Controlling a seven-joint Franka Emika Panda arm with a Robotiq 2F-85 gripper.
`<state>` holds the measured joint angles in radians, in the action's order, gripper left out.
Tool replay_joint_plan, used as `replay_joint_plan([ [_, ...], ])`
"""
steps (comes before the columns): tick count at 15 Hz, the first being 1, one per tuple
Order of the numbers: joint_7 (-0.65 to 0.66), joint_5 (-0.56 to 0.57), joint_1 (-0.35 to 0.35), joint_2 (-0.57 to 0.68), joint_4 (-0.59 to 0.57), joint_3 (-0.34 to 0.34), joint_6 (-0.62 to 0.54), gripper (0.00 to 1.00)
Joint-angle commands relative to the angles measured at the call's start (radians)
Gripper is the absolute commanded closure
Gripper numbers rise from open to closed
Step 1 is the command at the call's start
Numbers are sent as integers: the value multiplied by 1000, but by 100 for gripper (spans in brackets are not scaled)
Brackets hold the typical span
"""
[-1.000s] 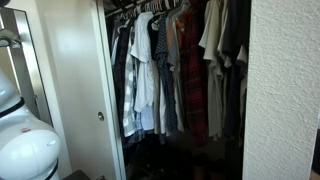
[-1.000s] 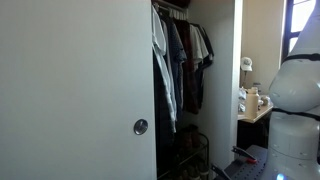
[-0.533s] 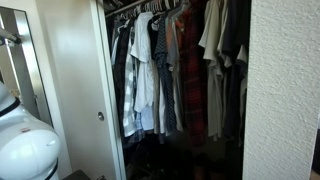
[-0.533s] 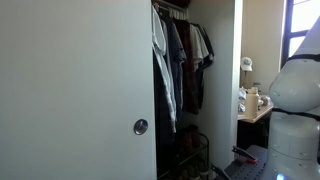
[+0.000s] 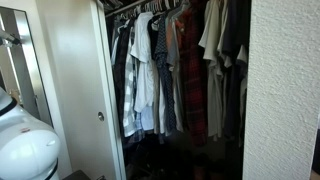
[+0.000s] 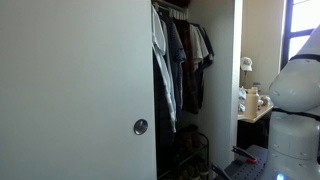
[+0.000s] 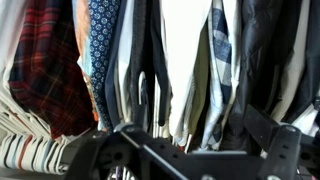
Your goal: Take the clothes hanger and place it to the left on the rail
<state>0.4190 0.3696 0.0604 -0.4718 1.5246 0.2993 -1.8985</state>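
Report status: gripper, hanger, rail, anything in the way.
Gripper open, empty, facing shirts close up. Rail crowded with hanger hooks; no hanger taken yet. Shirts packed tight along it.

White door (image 6: 70, 80), round knob (image 6: 140, 127), perhaps a lamp (image 6: 246, 64)

In an exterior view, the robot arm (image 5: 6, 103) at the left edge has sunk lower, its white link nearly meeting the rounded body beneath. In an exterior view, it (image 6: 311, 47) has tilted down along the right edge.
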Motion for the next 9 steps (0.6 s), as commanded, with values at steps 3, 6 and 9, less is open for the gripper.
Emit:
replay_joint_plan([
  [3,0,-9,-20,-49,67,7,-1,0],
  [6,7,-12,-22,-54,81,8,5,0],
  [9,8,-7,-24,-59,92,10,-2,0],
])
